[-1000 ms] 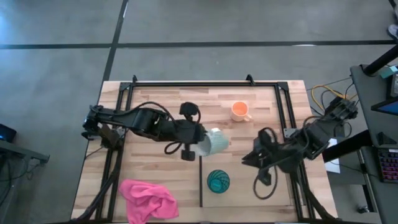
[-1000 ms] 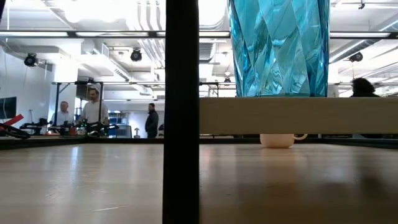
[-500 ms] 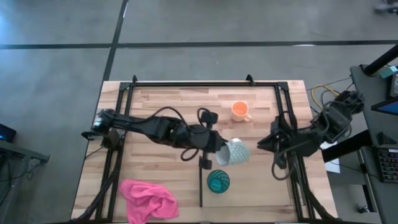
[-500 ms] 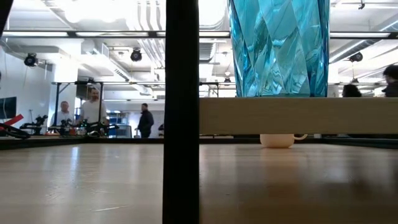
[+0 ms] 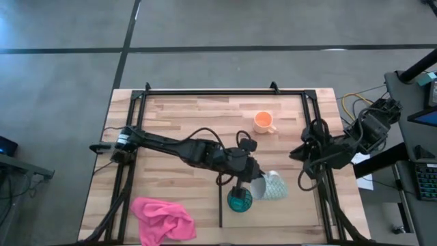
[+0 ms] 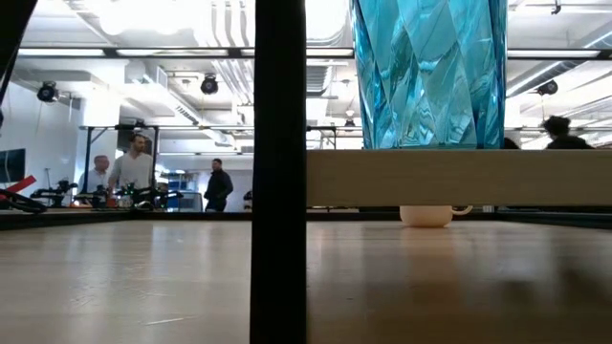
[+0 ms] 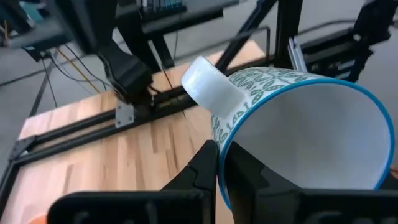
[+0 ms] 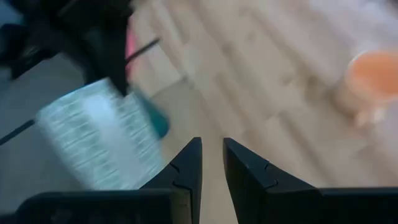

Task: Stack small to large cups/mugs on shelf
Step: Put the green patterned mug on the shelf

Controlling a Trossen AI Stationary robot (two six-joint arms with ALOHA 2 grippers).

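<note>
Your left hand [image 5: 254,179] is clamped on the white mug's [image 5: 270,186] rim, tilting it beside the teal tumbler [image 5: 239,199] on the shelf [image 5: 293,212] for placing. Your right hand [image 8: 211,163], fingers slightly apart, moves empty by the counter's edge.

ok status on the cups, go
Left gripper shut on white mug, tilted over shelf beside teal tumbler. Right gripper open, moving at right edge. Orange mug untouched.

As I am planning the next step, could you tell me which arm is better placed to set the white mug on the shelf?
Left. Its tool is shut on the white mug above the shelf, beside the teal tumbler. The right tool holds nothing.
</note>
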